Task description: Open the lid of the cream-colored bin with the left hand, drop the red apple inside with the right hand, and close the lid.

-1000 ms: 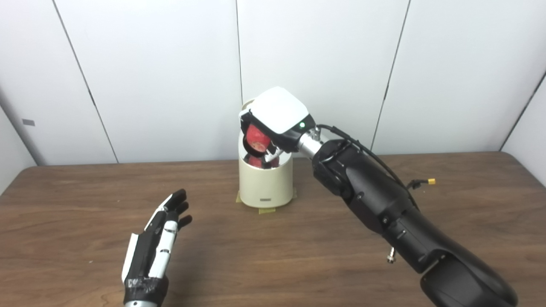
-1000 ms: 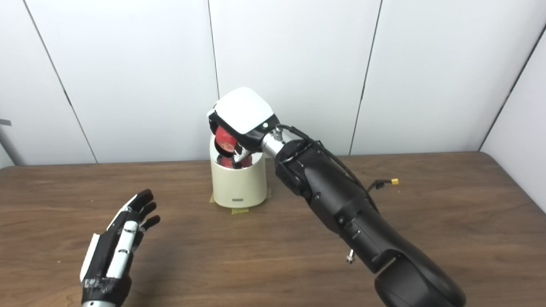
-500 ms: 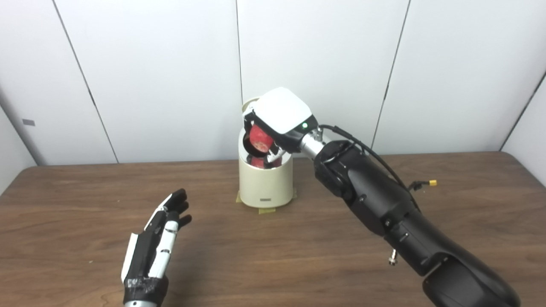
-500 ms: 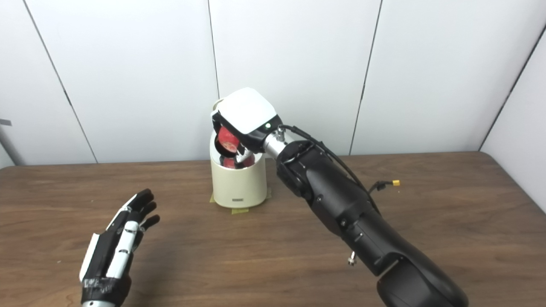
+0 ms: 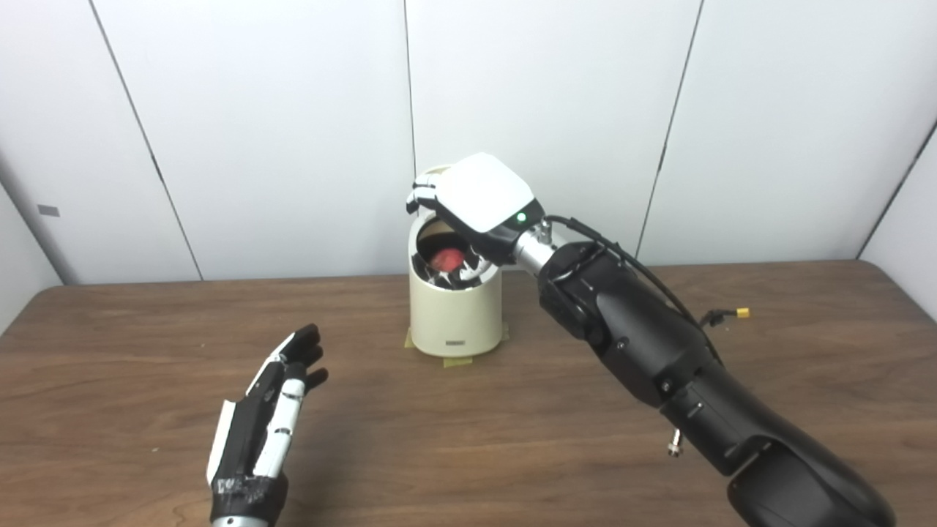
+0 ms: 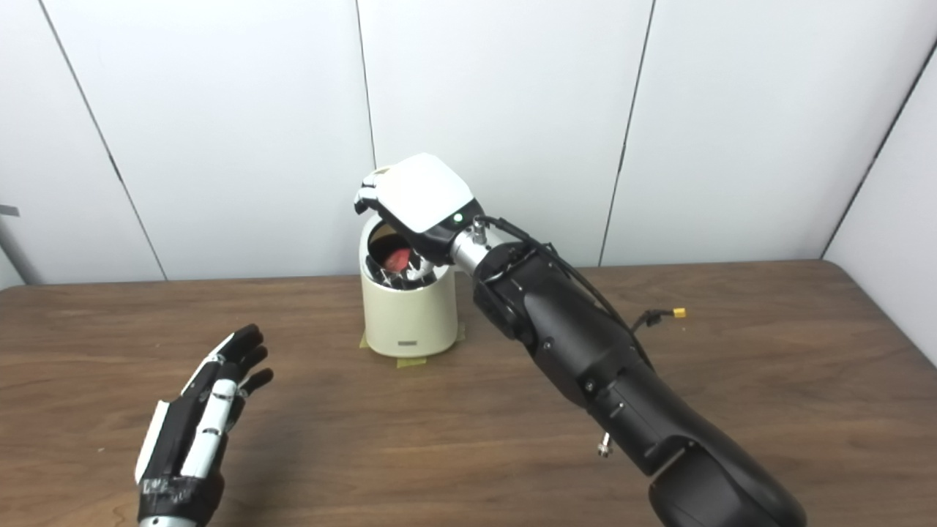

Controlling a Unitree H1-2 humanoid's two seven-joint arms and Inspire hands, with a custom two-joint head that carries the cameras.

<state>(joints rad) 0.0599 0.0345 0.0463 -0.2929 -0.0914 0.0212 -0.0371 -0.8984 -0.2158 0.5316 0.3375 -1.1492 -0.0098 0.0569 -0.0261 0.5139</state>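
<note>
Now the right hand [image 5: 479, 197] hangs over the mouth of the cream-colored bin [image 5: 455, 315], palm down, its white back turned toward the cameras. Its fingers [image 5: 419, 199] are spread out past the far-left rim and hold nothing; the dark underside of the hand sits just above the opening without visibly touching the bin's wall.

Inside the bin, the red apple [image 5: 448, 258] lies low in the shiny interior, below the hand and clear of the fingers. It shows through the gap between the hand and the near rim. The lid [image 6: 375, 178] stands raised behind the opening, only a cream sliver of it showing past the hand. The bin stands upright on the wooden table [image 5: 512, 439], near the back edge, on a small patch of yellowish tape [image 5: 455, 360].

Well apart from the bin, the left hand [image 5: 263, 421] hovers over the near-left part of the table, edge-on, with its fingers straight and a little apart, empty and touching nothing.
</note>
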